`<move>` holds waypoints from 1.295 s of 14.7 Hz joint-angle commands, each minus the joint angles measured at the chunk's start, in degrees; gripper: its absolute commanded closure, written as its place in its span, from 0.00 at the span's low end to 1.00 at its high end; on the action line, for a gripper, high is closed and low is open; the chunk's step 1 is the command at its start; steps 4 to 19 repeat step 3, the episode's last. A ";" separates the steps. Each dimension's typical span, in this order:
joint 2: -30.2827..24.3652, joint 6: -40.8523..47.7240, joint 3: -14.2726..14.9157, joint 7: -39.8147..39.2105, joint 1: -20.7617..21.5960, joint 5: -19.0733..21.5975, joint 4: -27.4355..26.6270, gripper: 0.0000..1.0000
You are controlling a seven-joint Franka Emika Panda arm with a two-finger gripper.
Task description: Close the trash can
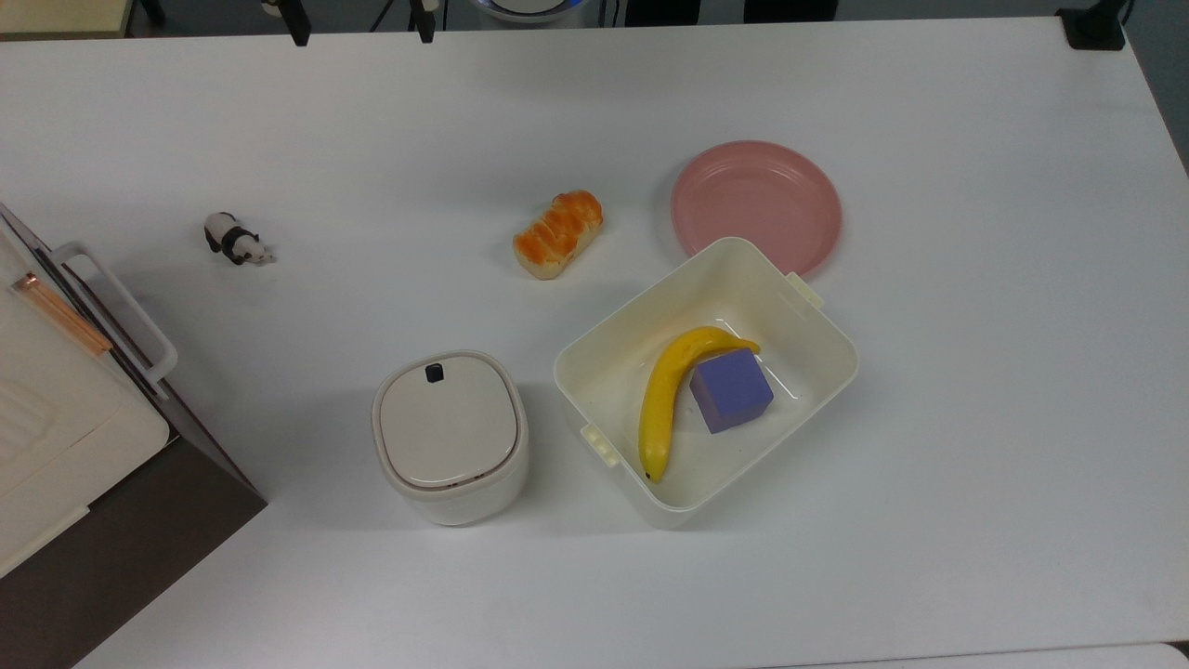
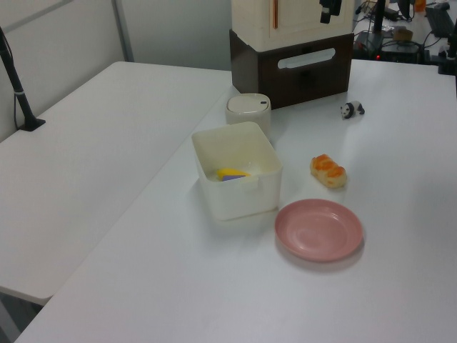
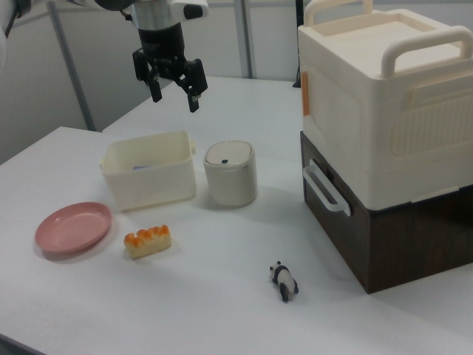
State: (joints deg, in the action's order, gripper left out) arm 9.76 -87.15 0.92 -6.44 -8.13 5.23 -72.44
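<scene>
The trash can (image 1: 450,435) is a small cream-white rounded bin standing upright on the white table, left of the tub in the top view. Its beige lid lies flat and shut, with the black button (image 1: 434,373) on its far side. The bin also stands beside the tub in the left view (image 2: 248,111) and the right view (image 3: 230,172). My gripper (image 3: 176,99) hangs high up, beyond the table's upper edge in the top view, open with nothing between its fingers. Its two dark fingertips (image 1: 297,28) poke in at the top view's upper edge.
A cream tub (image 1: 817,325) holds a banana (image 1: 661,400) and a purple cube (image 1: 731,390). A pink plate (image 1: 757,200), a bread roll (image 1: 557,232) and a toy panda (image 1: 237,240) lie on the table. A cream box on a brown cabinet (image 3: 384,140) stands at the top view's left.
</scene>
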 commanded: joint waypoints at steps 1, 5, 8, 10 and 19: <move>-1.85 0.40 0.57 0.90 1.09 -1.54 -2.27 0.00; -1.76 0.40 0.48 0.99 1.09 -1.54 -2.27 0.00; -1.76 0.40 0.48 0.99 1.09 -1.54 -2.27 0.00; -1.76 0.40 0.48 0.99 1.09 -1.54 -2.27 0.00; -1.76 0.40 0.48 0.99 1.09 -1.54 -2.27 0.00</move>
